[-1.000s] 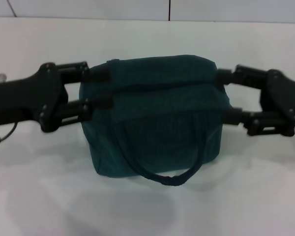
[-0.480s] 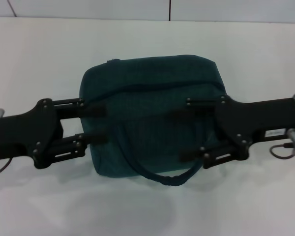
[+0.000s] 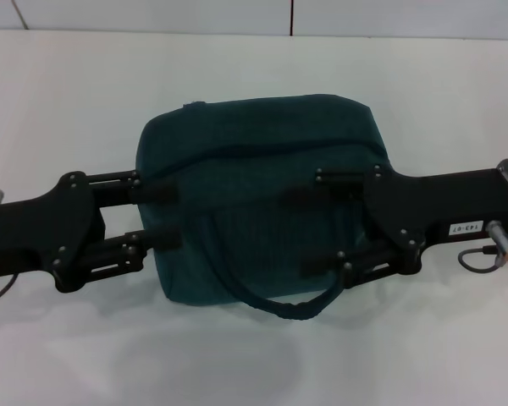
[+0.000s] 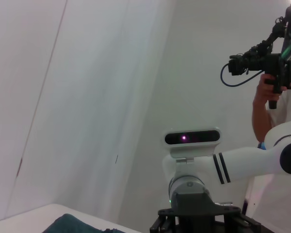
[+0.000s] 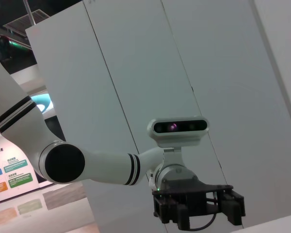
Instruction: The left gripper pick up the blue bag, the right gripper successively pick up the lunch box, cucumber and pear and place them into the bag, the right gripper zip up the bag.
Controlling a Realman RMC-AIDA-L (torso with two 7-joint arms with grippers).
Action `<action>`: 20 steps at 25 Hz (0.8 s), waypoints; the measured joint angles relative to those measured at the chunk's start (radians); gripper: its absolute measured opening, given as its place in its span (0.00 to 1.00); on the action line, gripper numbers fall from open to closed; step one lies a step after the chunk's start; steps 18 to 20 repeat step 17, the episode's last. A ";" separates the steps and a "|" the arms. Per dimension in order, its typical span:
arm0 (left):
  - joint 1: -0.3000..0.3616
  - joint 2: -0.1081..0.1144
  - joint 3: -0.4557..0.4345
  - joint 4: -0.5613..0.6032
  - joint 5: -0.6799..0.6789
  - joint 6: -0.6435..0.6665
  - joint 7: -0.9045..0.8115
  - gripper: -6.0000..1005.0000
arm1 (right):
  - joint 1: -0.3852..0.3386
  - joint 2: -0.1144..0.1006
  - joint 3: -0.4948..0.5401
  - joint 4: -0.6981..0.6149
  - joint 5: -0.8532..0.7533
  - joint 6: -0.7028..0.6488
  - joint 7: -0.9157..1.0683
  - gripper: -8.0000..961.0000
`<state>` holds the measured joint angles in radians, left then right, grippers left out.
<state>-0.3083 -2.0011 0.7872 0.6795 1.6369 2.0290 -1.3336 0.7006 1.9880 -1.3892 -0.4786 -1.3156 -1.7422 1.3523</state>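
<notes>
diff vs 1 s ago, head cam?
Both pincers came forward off the bag's far top edge. The left pincer is now at the blue bag's left side; the right pincer swung over its front, fingers spread. Bag and handle unmoved.

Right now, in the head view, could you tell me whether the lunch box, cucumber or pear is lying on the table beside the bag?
No, only the blue bag sits on the white table, between the left gripper and right gripper.

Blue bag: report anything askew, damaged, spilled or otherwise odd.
Nothing stands out. The blue bag sits upright on the white table, closed, one loop handle drooping at the front. The left gripper and right gripper hover open over it. No tear or spill shows.
</notes>
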 joint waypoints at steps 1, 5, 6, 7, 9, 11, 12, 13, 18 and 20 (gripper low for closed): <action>0.000 0.000 -0.001 0.000 -0.001 0.000 0.000 0.53 | -0.001 0.000 0.000 0.000 0.000 0.000 0.000 0.91; 0.001 0.000 -0.003 0.000 -0.002 0.000 0.003 0.53 | -0.003 0.000 0.002 0.000 -0.001 0.000 0.000 0.91; 0.001 0.000 -0.003 0.000 -0.002 0.001 0.003 0.53 | -0.003 0.000 0.003 0.000 -0.001 0.000 0.000 0.91; 0.002 0.000 -0.004 0.000 -0.002 0.001 0.003 0.53 | -0.004 0.000 0.004 0.000 -0.001 0.000 0.001 0.91; 0.002 0.000 -0.005 0.000 -0.002 0.001 0.004 0.53 | -0.004 0.000 0.004 0.000 -0.001 0.000 0.001 0.91; 0.001 -0.001 -0.006 0.000 -0.002 0.001 0.004 0.53 | -0.005 0.000 0.004 0.000 -0.001 0.000 0.001 0.91; 0.000 -0.001 -0.006 -0.001 -0.002 0.001 0.005 0.53 | -0.005 0.000 0.004 0.000 -0.001 0.000 0.000 0.91; 0.000 -0.001 -0.006 -0.001 -0.002 0.001 0.005 0.53 | -0.005 0.000 0.004 0.000 -0.001 0.000 0.000 0.91; -0.003 -0.001 -0.006 -0.002 -0.002 0.000 0.005 0.53 | -0.004 0.000 0.005 0.000 -0.001 0.006 0.000 0.91; -0.003 -0.001 -0.006 -0.002 -0.002 0.000 0.005 0.53 | -0.004 0.000 0.005 0.000 -0.001 0.006 0.000 0.91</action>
